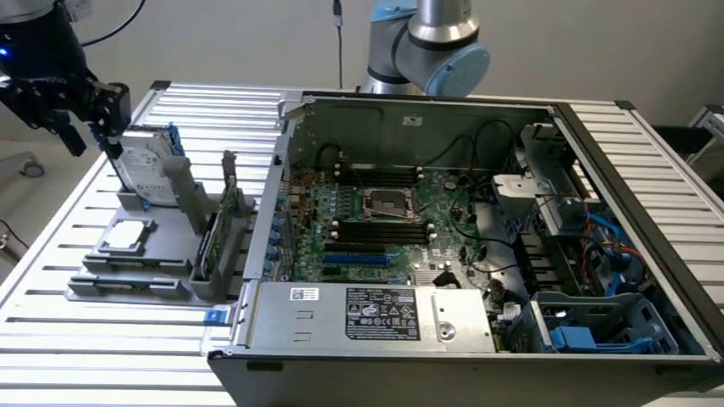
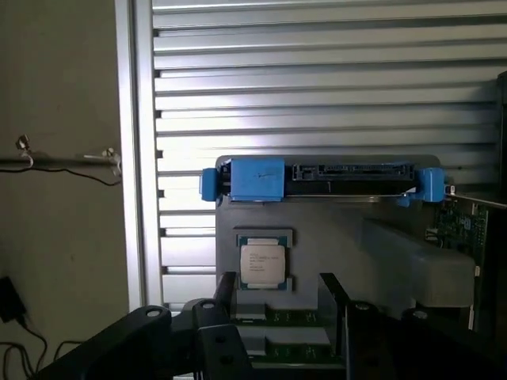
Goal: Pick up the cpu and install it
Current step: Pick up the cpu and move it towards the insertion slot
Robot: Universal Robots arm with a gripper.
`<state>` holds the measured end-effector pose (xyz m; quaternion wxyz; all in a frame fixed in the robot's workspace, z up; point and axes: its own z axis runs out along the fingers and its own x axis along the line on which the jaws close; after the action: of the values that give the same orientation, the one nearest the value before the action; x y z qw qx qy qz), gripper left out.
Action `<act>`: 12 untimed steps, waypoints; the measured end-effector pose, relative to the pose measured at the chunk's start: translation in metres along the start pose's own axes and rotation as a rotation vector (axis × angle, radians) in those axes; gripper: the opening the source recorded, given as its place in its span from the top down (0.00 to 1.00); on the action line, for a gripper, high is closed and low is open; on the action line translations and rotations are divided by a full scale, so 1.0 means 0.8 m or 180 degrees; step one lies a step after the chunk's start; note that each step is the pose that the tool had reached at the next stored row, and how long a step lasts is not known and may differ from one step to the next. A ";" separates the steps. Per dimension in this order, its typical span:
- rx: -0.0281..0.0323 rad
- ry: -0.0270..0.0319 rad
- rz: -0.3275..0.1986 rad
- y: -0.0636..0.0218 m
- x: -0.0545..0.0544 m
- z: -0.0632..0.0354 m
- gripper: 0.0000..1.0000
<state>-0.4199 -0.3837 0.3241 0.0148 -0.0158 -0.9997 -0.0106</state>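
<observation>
At the exterior view's far left, my gripper hangs high over the slatted table, just above and beside the upright hard drive. My fingers stand apart with nothing between them; I hold nothing.

The cpu lies flat in its recess on the grey fixture, below the drive and well apart from me. In the wrist view the cpu sits roughly between my two fingers but lower down, with the blue-bracketed hard drive just beyond it.

As I judge it, the first risk is the drive. It stands close to my line, and a finger coming down carelessly could clip its edge or bracket and tip it. The chip is thin and sits within raised corners. If I am off-centre, one finger could land on the recess wall, or on the metal lid, and skew the chip instead of taking it by its edges.

Further right, a green circuit card stands in the fixture, and the open case wall rises beside it. Either could catch a low carry.

Right again, the socket waits on the motherboard between memory slots. A tilted or turned chip there could bend contacts, I think.
</observation>
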 end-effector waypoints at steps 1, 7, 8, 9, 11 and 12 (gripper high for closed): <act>0.0000 0.0000 0.0000 -0.001 0.000 0.002 0.46; 0.0000 0.0000 -0.0012 -0.006 0.001 0.016 0.46; 0.0000 0.0001 -0.0021 -0.006 0.001 0.018 0.46; 0.0000 0.0001 -0.0031 -0.007 0.001 0.020 0.46; 0.0001 0.0001 -0.0047 -0.007 0.001 0.025 0.46; 0.0002 0.0002 -0.0055 -0.008 0.001 0.027 0.46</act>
<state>-0.4215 -0.3894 0.3024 0.0149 -0.0072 -0.9998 -0.0105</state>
